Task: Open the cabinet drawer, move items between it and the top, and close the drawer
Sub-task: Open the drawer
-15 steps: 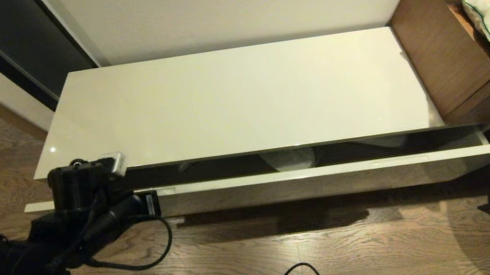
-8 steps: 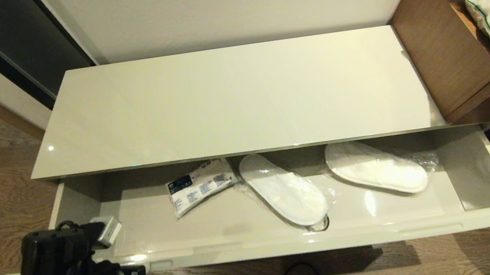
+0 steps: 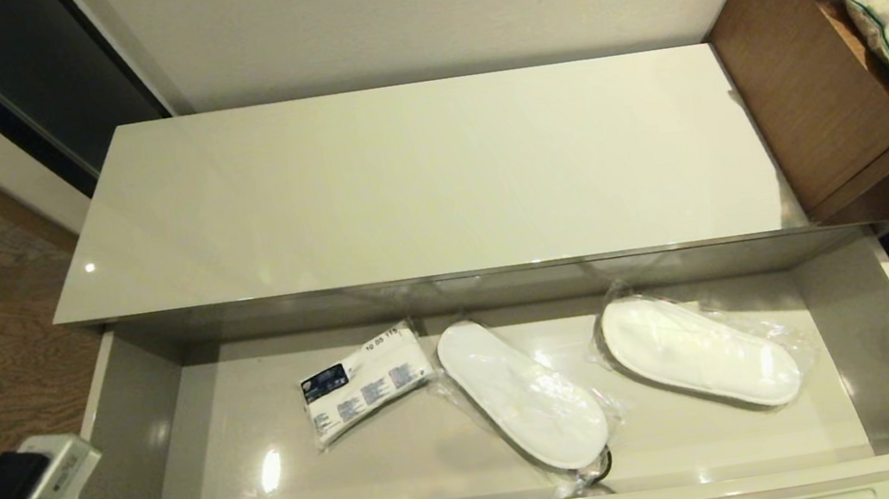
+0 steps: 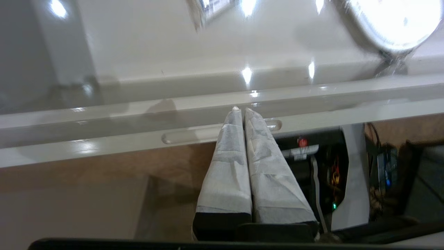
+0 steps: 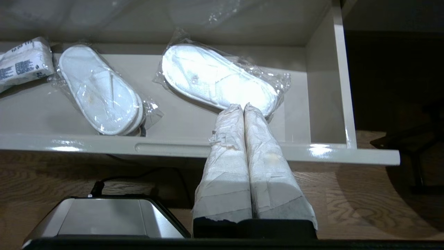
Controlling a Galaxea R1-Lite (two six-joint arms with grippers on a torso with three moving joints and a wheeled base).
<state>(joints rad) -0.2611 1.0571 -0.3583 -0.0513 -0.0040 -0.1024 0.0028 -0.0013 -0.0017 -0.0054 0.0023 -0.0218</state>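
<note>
Fingers pressed together on both grippers, holding nothing; cabinet drawer (image 3: 131, 433) open.
Left gripper (image 4: 241, 110) tips sit at the drawer's front slot handle (image 4: 194, 136). Right gripper (image 5: 242, 107) hovers at the front, nearest the right slipper (image 5: 215, 78), which lies diagonally; packet (image 3: 360, 381) toward the left; top (image 3: 418, 183) behind.

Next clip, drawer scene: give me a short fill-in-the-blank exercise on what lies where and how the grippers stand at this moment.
1. The cabinet drawer stands pulled ____.
2. The white packet and both wrapped slippers lie ____ the drawer.
3. The left gripper, at the drawer's slot handle, has its fingers ____.
4. The top carries ____ of the items.

Missing words: open; inside; shut; none
</note>
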